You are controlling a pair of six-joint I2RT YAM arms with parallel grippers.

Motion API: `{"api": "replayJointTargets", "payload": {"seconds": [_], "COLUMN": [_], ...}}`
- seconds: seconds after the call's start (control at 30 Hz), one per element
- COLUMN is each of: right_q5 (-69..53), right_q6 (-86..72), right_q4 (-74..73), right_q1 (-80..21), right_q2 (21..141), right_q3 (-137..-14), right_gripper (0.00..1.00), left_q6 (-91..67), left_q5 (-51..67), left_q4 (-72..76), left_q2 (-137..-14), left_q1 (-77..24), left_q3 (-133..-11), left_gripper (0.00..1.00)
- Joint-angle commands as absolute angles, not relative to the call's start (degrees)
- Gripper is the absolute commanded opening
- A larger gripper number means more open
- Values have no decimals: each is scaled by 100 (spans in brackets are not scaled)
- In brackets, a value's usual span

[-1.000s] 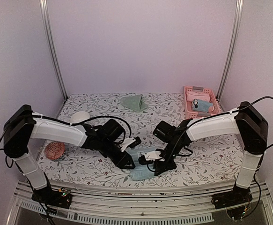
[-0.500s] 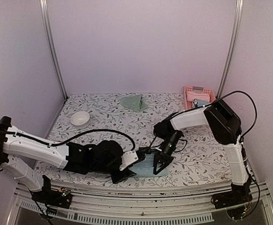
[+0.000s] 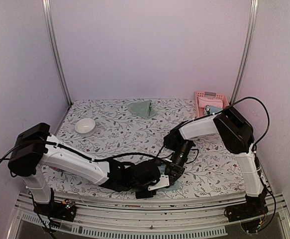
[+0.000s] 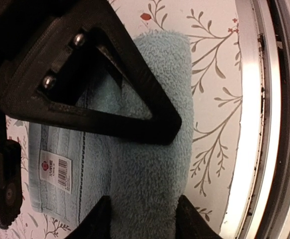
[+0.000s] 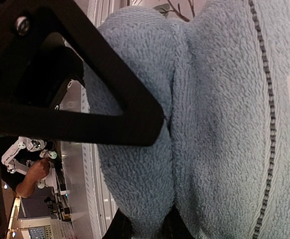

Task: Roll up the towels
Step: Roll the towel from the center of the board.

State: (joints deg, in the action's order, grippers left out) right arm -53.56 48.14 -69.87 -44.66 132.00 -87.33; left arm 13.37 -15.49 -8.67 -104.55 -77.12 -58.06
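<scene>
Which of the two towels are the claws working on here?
The light blue towel at the near table edge, partly rolled, with a white label; the sage-green towel lies untouched at the far side.

White arm links, black joints and cables, black triangular pincer (image 4: 140,164) fingers, silver screws

Soft, even light with a faint lilac cast fills the overhead view, apparently from above; the pale walls show no hard shadows, and only small dim patches sit under the arms near the near edge of the floral-patterned surface (image 3: 115,132). That view is sharp but small in detail. In the left wrist view the light blue terry towel (image 4: 149,164) is crisp, while the black end effector fingers (image 4: 105,74) are dark silhouettes and the metal rail at the right glares. The right wrist view is close, its background soft.
</scene>
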Motion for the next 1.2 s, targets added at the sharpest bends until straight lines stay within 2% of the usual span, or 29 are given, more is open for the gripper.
{"api": "replayJointTargets", "payload": {"seconds": [0.0, 0.07, 0.1, 0.13, 0.17, 0.23, 0.43, 0.6, 0.73, 0.9, 1.17], "right_q5": [-4066, -4078, -4074, -4063, -4061, -4101, -4457, -3953, -3571, -3205, -2131], "right_q6": [4731, 4724, 4727, 4756, 4775, 4836, 4658, 4194, 3945, 4318, 4517], "right_q4": [-6626, -6617, -6636, -6623, -6586, -6546, -6584, -5539, -4699, -4378, -3191], "right_q1": [-4552, -4546, -4544, -4513, -4477, -4327, -3564, -3498, -3515, -3861, -5130], "right_q2": [13664, 13557, 13524, 13195, 12937, 12367, 10811, 9073, 8128, 7740, 7884], "right_q3": [-8485, -8491, -8490, -8467, -8412, -8323, -8120, -7039, -6129, -5609, -5079], "right_gripper": [7, 11, 16, 27, 34, 38, 41, 40, 39, 39, 45], "left_q6": [1452, 1398, 1360, 1316, 1282, 1159, 740, 195, -216, -586, -1027], "left_q5": [-1446, -1364, -1273, -1198, -1101, -913, 47, 1246, 2429, 3466, 4513], "left_q4": [-1180, -1152, -1125, -1107, -1109, -1146, -1246, -1481, -1536, -1672, -1829], "left_q2": [-10741, -10775, -10771, -10774, -10761, -10766, -10879, -11184, -11578, -12081, -12664], "left_q1": [-7773, -7768, -7749, -7730, -7715, -7660, -7272, -6786, -6367, -6053, -5686], "left_q3": [-6007, -5992, -5979, -5957, -5949, -5929, -5901, -6126, -6267, -6747, -7388], "left_gripper": [38, 33, 29, 27, 25, 21, 19, 20, 22, 24, 24]}}
